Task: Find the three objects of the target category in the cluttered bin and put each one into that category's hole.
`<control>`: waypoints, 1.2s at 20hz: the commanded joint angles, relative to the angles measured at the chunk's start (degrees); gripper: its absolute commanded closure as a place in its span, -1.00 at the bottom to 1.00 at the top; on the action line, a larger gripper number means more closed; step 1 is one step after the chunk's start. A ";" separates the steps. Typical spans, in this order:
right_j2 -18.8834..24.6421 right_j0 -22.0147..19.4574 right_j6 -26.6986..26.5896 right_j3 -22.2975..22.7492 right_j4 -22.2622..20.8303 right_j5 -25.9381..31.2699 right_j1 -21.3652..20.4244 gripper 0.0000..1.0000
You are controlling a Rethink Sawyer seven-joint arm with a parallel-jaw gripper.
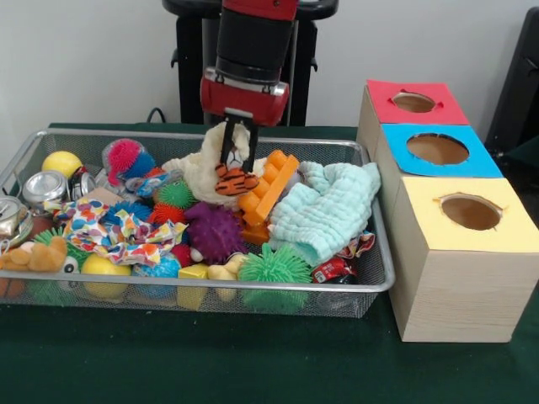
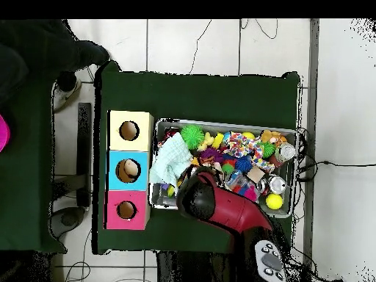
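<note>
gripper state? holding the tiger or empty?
Shut on the tiger: in the front view the gripper has its black fingers clamped either side of the striped plush, above the clutter in the bin.

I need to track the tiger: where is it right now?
In the front view the tiger hangs in the gripper above the basket's middle, just left of the orange block.

Wire-mesh bin (image 1: 378,282) — silver, shallow, heaped with toys. Striped orange tiger (image 1: 236,180) — raised above the heap. Orange-tan plush (image 1: 38,255) lies at the left front corner; pale yellow plush (image 1: 223,271) at the front wall.
</note>
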 commanded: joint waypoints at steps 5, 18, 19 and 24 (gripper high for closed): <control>3.24 0.55 9.21 -3.65 -0.68 -2.71 7.01 1.00; 4.44 0.61 8.85 -2.64 -1.47 -4.14 6.59 -1.00; 4.30 0.74 8.84 -2.71 -1.36 -3.95 6.64 -1.00; 3.07 1.97 9.55 -3.50 0.68 -0.69 6.62 -1.00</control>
